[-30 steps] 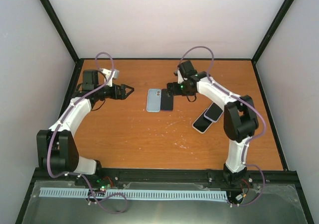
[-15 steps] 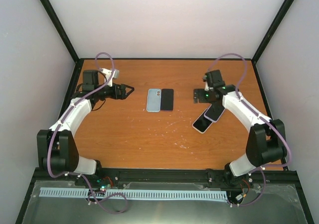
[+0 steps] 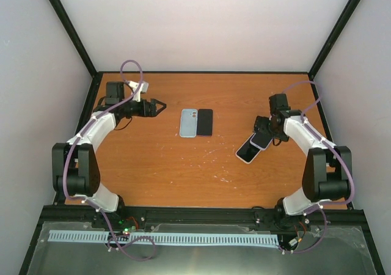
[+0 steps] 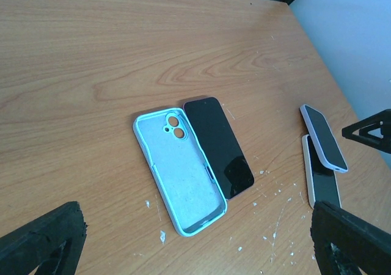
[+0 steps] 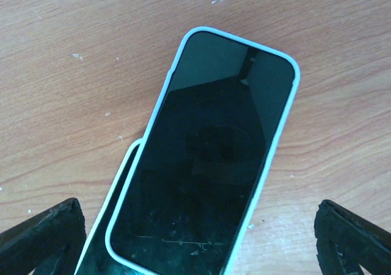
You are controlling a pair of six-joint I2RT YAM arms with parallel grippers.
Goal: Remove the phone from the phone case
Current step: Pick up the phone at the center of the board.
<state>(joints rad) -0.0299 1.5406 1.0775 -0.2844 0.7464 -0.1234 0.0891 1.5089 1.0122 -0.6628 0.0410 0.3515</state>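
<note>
Both are gaping empty: left gripper (image 3: 160, 108) idling, right gripper (image 3: 261, 129) hovering over the cased phone (image 5: 204, 156), probably needing square contact on its edges.

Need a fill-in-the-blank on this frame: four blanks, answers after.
The light blue case lies ____. The bare phone beside it is ____ in colour. The right gripper hangs over ____ overlapping cased phones. The left gripper and the right one both stand ____.
Missing words: empty; black; two; open.
</note>
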